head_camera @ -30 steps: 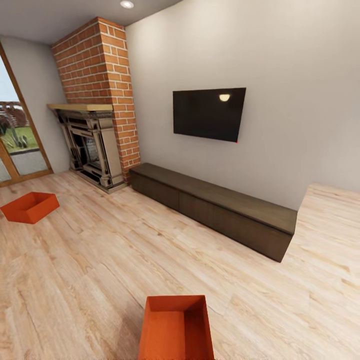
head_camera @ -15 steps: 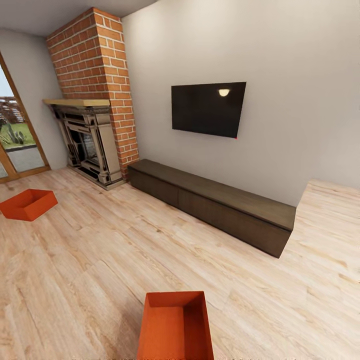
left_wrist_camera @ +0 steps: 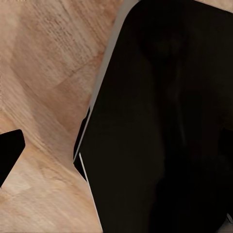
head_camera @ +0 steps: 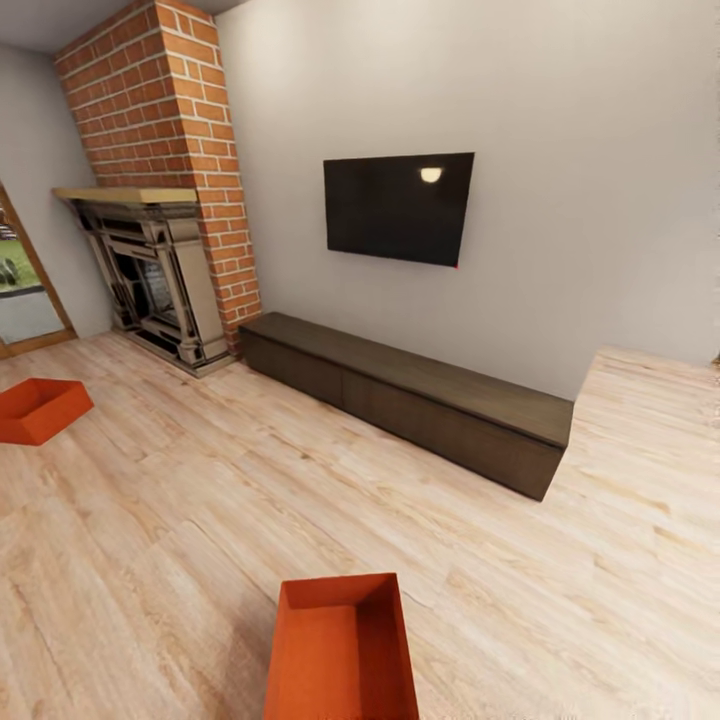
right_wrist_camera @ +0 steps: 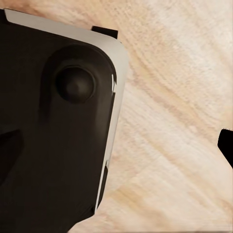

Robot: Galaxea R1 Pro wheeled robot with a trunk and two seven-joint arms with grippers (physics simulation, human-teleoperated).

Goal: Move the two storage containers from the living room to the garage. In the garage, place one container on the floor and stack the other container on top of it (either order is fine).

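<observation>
The robot stands in the living room, on a light wood plank floor (head_camera: pixel 200 520). A low dark cabinet (head_camera: pixel 410 395) runs along the cream wall (head_camera: pixel 580 200) and serves as the landmark here. A black television (head_camera: pixel 398 207) hangs on the wall above the cabinet. At the cabinet's far end stands a red-brick fireplace (head_camera: pixel 160 200), just beside it. Beyond the fireplace a wood-framed glass door (head_camera: pixel 20 290) shows at the picture's edge.

One orange-red bin (head_camera: pixel 340 650) sits on the planks well in front of the cabinet, close to the robot, open side up and empty. The second bin (head_camera: pixel 38 408) lies on the planks well apart from the first, out in front of the fireplace, off the cabinet's fireplace end, also open and upright.

The left wrist view shows a large dark body of the robot (left_wrist_camera: pixel 160 121) over wood planks; the right wrist view shows a similar dark rounded body (right_wrist_camera: pixel 53 126) over planks. For both grippers I cannot tell how far apart the fingers stand or whether anything is held.
</observation>
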